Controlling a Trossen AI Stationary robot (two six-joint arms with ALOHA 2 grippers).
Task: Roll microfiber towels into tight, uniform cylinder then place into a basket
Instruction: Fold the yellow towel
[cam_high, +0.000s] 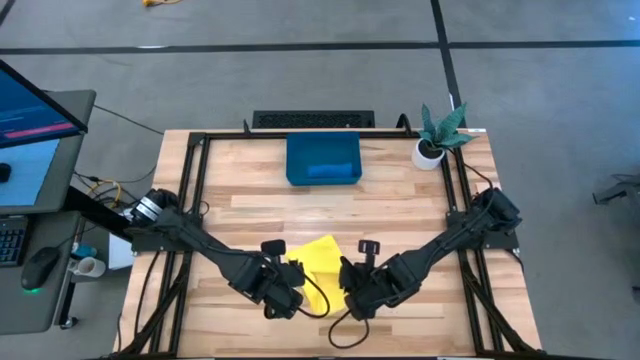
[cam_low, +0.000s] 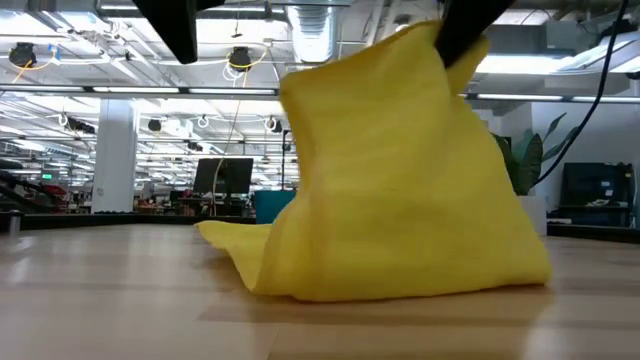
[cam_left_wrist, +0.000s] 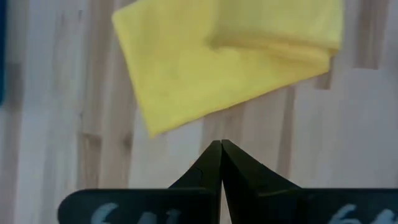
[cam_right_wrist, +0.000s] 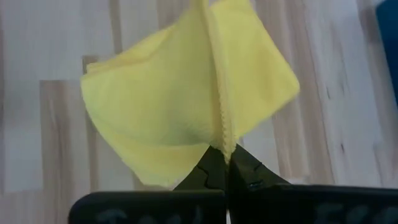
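Yellow towel (cam_high: 318, 262) sits crumpled near the tabletop's (cam_high: 400, 210) front edge, one edge lifted, well apart from the basket (cam_high: 322, 160) at the back. Right pincer (cam_right_wrist: 222, 163) pinches that raised hem; left pincer (cam_left_wrist: 221, 149) is pressed together, empty, just beside the cloth. Risk: thin hem grip could slip, and the bunched cloth would roll loose and uneven.

Two dark, black-jointed arms; loose black cables at wrists; tapered black fingers (cam_left_wrist: 214, 163); pale markings on wrist housings.

light: bright, even overhead | shadows: soft | blur: wrist views, slight
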